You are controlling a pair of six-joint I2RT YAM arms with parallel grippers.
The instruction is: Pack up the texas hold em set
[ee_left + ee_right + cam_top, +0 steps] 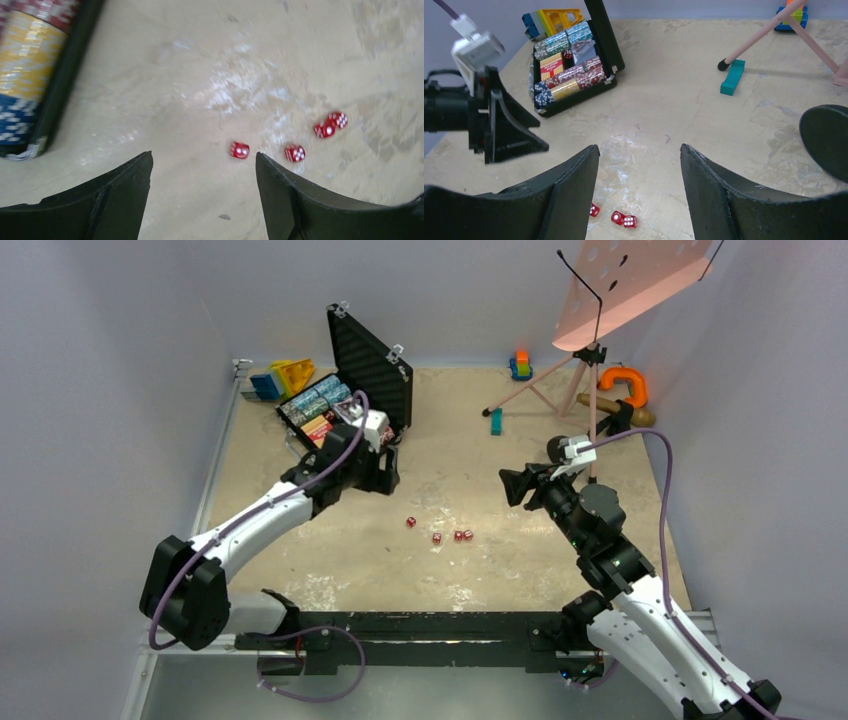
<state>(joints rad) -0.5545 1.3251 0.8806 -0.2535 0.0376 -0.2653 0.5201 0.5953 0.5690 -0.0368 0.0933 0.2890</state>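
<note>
Both my left jaws and right jaws stand apart, empty. Four red dice (239, 150) lie loose on the desk (500, 570), near the open briefcase (370, 365). Tiny, hard, light, likely to skitter: I'd pinch one die across opposite flat faces.

Top cam: high, behind the 2 arms (250, 525), looks down + fwd over whole worktop (440, 580). L wrist cam: v. close, tilted down at worktop, frames 4 dice (239, 150) + case (65, 75) edge. R wrist cam: further back, faces left-rear corner, takes in case, stand (764, 32) legs. All 3 views share dice, case.
</note>
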